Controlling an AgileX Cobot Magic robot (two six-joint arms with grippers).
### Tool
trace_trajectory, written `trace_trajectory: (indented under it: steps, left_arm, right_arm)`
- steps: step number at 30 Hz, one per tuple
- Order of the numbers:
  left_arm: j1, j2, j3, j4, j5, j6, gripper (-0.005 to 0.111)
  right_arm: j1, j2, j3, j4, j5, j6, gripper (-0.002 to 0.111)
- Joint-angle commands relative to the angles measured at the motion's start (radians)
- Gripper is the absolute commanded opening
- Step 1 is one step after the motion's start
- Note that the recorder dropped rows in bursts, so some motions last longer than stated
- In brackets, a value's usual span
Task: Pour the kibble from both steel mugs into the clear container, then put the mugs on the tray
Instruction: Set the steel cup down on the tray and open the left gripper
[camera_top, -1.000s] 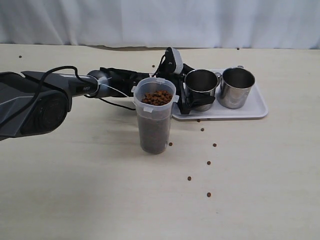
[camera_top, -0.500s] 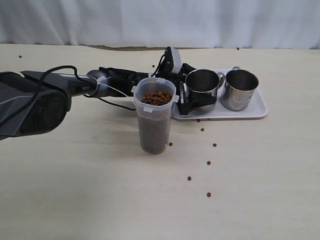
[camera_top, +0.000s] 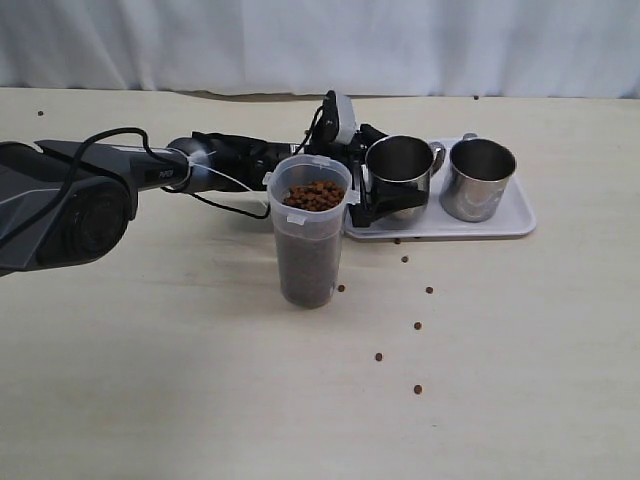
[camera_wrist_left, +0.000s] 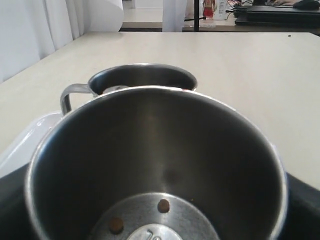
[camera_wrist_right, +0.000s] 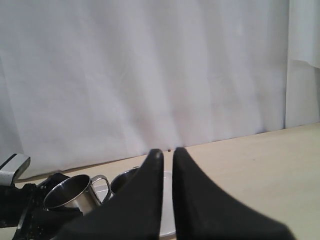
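Note:
The clear container (camera_top: 310, 245) stands on the table, filled almost to the rim with kibble (camera_top: 313, 195). Behind it to the right lies the white tray (camera_top: 505, 222) with both steel mugs on it. My left gripper (camera_top: 385, 197) reaches across and is shut on the left mug (camera_top: 402, 172), its black fingers (camera_top: 378, 212) on either side. In the left wrist view this mug (camera_wrist_left: 150, 150) fills the frame, with two pellets (camera_wrist_left: 163, 205) on its bottom. The right mug (camera_top: 478, 178) stands free beside it. My right gripper (camera_wrist_right: 167, 152) hangs shut and empty, away from the tray.
Loose pellets (camera_top: 417, 326) lie scattered on the table in front of the tray and to the right of the container. A white curtain (camera_top: 320, 40) closes off the far edge. The left arm's body (camera_top: 70, 205) lies along the left side.
The left gripper and its mug have shifted slightly left and back on the tray. The right mug has moved a little to the right. The right gripper stays still.

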Motion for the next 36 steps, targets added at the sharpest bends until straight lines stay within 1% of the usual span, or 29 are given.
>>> trace_trajectory:
  steps: [1, 8, 19, 29, 31, 36]
  left_arm:
    - [-0.011, -0.011, -0.008, 0.001, 0.058, -0.053, 0.067]
    - [-0.016, -0.011, -0.008, 0.006, 0.077, -0.053, 0.077]
    - [-0.016, -0.039, -0.008, 0.01, 0.073, -0.077, 0.077]
    - [-0.016, -0.051, -0.008, 0.059, 0.052, -0.079, 0.077]
    - [-0.011, -0.058, -0.008, 0.059, 0.05, -0.101, 0.077]
    - [-0.001, -0.07, -0.008, 0.07, -0.003, -0.125, 0.077]
  right_arm:
    - [-0.005, -0.003, 0.003, 0.004, 0.002, 0.001, 0.005]
    - [-0.005, -0.003, 0.003, 0.004, 0.002, 0.001, 0.005]
    - [-0.005, -0.003, 0.003, 0.004, 0.002, 0.001, 0.005]
    - [-0.005, -0.003, 0.003, 0.004, 0.002, 0.001, 0.005]
    - [-0.005, -0.003, 0.003, 0.004, 0.002, 0.001, 0.005]
    - [-0.005, -0.003, 0.003, 0.004, 0.002, 0.001, 0.005]
